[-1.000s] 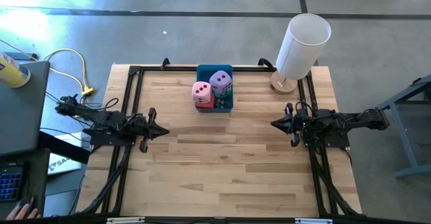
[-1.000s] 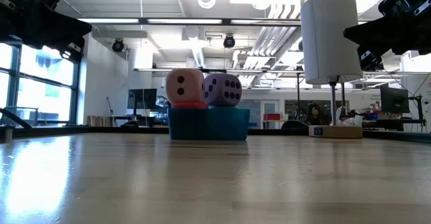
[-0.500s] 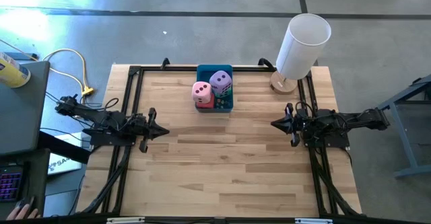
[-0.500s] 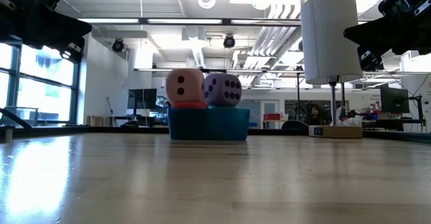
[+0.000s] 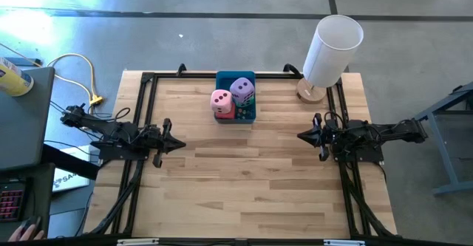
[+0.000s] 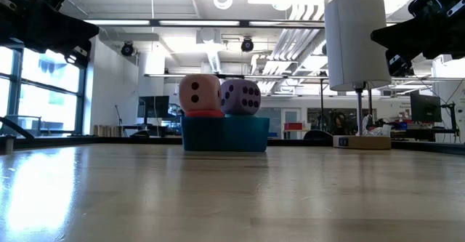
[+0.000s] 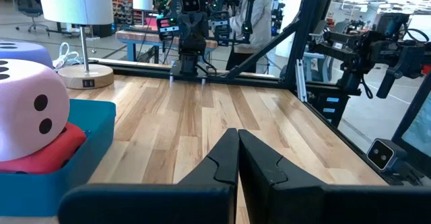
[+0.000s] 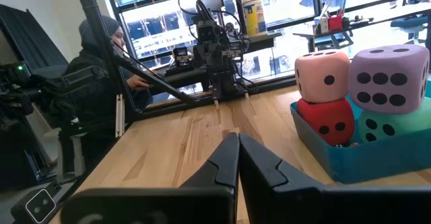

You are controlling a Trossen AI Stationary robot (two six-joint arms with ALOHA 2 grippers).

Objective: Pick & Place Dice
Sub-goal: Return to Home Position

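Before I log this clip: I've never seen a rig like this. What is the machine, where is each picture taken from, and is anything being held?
This is a two-armed robot working at a wooden table. One picture looks straight down from above, and one looks level across the tabletop. The other two come from a camera on each arm's wrist, looking past that arm's own fingers.

The left gripper and right gripper sit at opposite sides of the table. Both are shut and hold nothing.

Near one edge, midway between the arms, stands a blue tray with four soft dice stacked in it. The pink die sits on the red die, and the purple die sits on the teal die. A white lamp stands at a corner of the table.
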